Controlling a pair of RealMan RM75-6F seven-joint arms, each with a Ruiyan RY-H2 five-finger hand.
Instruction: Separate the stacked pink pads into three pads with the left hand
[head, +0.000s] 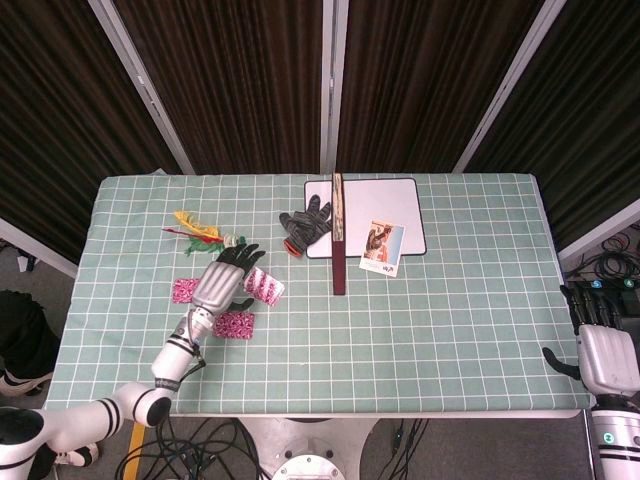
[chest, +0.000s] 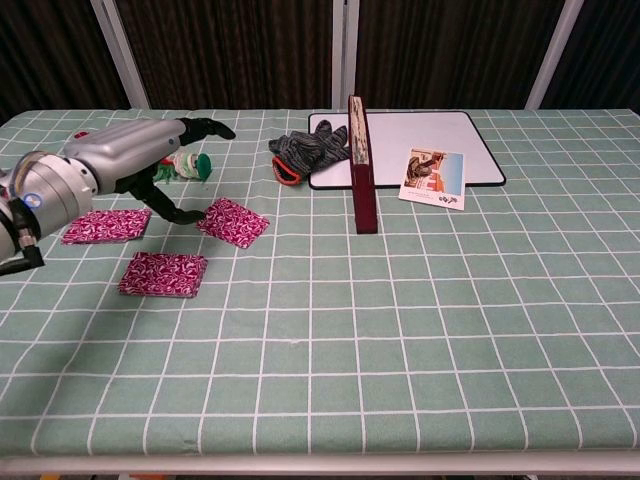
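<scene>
My left hand (chest: 135, 150) hovers with fingers spread wide, holding nothing, thumb tip (chest: 190, 215) just beside one pink pad (chest: 232, 221). I see my right hand (head: 598, 355) off the table's right edge; I cannot tell how its fingers lie. The green checked tablecloth (chest: 400, 320) runs back to dark curtains (head: 220, 80). Three pink patterned pads lie flat and apart: the angled one, a second pad (chest: 163, 274) nearer me, a third pad (chest: 104, 226) furthest left.
</scene>
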